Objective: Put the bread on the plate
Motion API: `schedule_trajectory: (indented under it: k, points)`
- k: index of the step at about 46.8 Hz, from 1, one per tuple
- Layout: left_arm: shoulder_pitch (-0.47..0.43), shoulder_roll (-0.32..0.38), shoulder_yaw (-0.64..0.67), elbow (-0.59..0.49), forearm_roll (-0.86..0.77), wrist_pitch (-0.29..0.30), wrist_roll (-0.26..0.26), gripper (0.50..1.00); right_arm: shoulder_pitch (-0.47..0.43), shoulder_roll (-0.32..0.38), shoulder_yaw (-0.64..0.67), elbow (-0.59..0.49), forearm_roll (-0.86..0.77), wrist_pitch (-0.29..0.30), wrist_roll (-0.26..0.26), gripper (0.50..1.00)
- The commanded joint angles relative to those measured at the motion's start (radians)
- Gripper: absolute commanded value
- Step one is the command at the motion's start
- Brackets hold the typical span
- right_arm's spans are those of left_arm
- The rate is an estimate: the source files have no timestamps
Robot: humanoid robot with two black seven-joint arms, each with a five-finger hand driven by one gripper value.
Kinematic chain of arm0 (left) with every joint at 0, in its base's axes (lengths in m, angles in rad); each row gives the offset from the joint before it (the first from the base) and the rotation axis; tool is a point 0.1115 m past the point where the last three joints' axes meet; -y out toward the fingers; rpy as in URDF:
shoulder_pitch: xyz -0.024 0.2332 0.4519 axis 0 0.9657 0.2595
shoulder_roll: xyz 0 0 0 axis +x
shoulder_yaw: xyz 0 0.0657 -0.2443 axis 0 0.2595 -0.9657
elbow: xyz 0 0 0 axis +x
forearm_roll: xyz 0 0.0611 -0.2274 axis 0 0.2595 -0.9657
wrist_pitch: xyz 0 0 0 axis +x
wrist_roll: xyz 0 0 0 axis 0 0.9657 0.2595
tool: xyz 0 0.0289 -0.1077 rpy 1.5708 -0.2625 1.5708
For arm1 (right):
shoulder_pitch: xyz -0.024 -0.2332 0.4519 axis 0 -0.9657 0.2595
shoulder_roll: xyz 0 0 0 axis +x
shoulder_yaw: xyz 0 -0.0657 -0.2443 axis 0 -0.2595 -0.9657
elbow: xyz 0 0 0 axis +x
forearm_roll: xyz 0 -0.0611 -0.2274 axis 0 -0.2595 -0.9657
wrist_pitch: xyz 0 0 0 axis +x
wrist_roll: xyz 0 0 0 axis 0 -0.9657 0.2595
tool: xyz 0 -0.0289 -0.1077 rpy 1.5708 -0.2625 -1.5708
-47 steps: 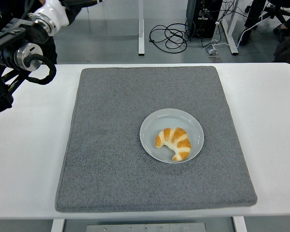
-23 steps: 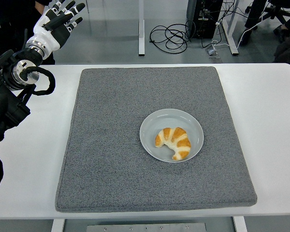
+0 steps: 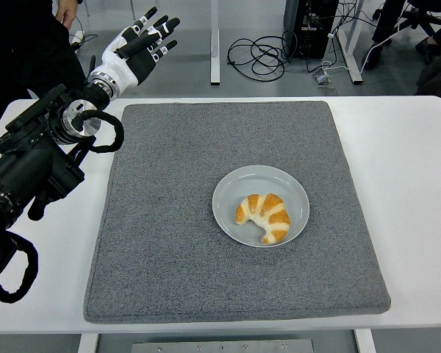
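Left hand (image 3: 138,45) raised at far left, above the far-left corner of the surface, fingers (image 3: 162,28) spread and straight, holding nothing; white palm shell, black finger segments. Black left arm (image 3: 37,165) runs back from it to the left picture edge, a black cable loop (image 3: 106,132) at the wrist joint. Hand is well apart from the task things, nothing between them but bare mat. Grey mat (image 3: 169,220) covers most of the white surface (image 3: 419,184). Pale blue-white plate (image 3: 231,187) sits on the mat, right of centre. Bread (image 3: 264,216), a croissant with orange-brown and cream bands, lies in the plate, toward its near right side. A person in dark clothing (image 3: 29,44) stands at the far left behind the arm. Beyond the surface: grey floor, white table legs (image 3: 214,44), tangled black cables (image 3: 261,55), dark equipment (image 3: 309,26).
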Motion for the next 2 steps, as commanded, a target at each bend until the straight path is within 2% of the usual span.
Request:
schedule_trajectory:
  k: [1, 2]
  points:
    - [0.0, 0.001, 0.001, 0.0, 0.0, -0.001, 0.0, 0.974, -0.003, 0.0, 0.001, -0.003, 0.0, 0.0, 0.0, 1.0]
    - [-0.002, 0.003, 0.001, 0.0, 0.0, -0.003, 0.0, 0.974, -0.003, 0.0, 0.001, -0.004, 0.0, 0.0, 0.0, 1.0]
